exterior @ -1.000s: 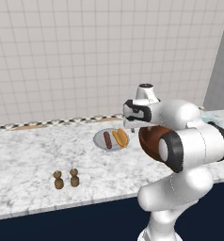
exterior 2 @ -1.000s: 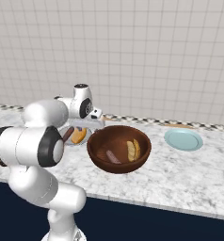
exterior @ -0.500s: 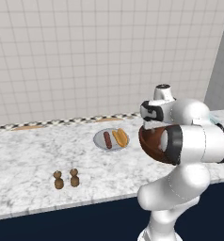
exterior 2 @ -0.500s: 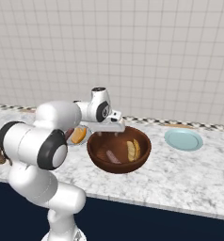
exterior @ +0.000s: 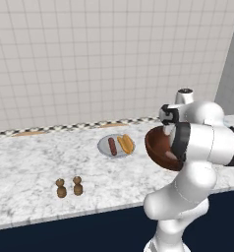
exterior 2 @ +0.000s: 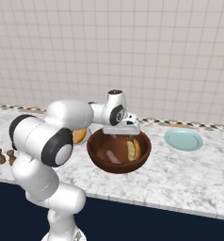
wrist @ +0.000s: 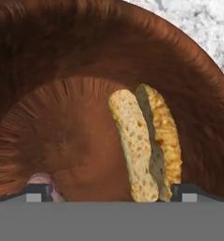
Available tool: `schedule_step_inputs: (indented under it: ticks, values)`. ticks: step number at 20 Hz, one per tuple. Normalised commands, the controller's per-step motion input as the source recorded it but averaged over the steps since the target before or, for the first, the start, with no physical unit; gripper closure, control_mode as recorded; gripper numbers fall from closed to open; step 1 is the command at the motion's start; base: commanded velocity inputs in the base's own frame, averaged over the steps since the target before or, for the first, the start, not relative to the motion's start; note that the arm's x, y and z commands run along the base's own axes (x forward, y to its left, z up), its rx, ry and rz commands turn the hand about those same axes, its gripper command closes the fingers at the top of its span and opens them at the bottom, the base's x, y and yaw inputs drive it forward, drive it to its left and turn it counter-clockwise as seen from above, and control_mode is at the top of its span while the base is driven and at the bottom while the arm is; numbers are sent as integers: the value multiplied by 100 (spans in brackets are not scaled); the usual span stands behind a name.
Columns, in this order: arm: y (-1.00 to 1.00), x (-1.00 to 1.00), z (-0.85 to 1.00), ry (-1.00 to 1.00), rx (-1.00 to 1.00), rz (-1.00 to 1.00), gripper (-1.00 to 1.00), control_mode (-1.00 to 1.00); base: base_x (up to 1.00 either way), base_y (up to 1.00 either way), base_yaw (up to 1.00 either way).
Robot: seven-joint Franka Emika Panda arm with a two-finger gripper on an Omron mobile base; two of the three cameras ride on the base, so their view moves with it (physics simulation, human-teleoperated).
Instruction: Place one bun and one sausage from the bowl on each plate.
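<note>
Left base view: you see grey plate (exterior: 116, 146) on counter (exterior: 30, 162), carrying sausage and bun; bowl (exterior: 158, 148) partly behind arm.
Right base view: gripper (exterior 2: 124, 133) hangs over bowl (exterior 2: 118, 150); blue-green plate (exterior 2: 183, 140) bare, well apart.
Hand view: fingertips (wrist: 37, 190) spread wide, nothing held; split bun (wrist: 147, 141) in bowl (wrist: 62, 56).

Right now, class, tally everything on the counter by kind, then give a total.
Bowls: 1, the bowl
Plates: 2, grey plate, blue-green plate
Buns: 2, on the grey plate, in the bowl
Sausages: 2, on the grey plate, in the bowl
Small brown shakers: 2
Total: 9
</note>
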Motion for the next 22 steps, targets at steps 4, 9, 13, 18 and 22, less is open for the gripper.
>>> schedule_step_inputs:
  ticks: [4,9,13,18,22]
  values:
    - [-54,0,-23,0,-2,0,-100,-100,0,0,0]
    - [-42,9,-24,3,-1,0,-100,-100,0,0,0]
    - [-5,3,-37,7,0,0,-100,-100,0,0,0]
    - [0,2,-27,4,0,0,-100,-100,0,0,0]
    - [-9,10,-8,0,0,0,-100,-100,0,0,0]
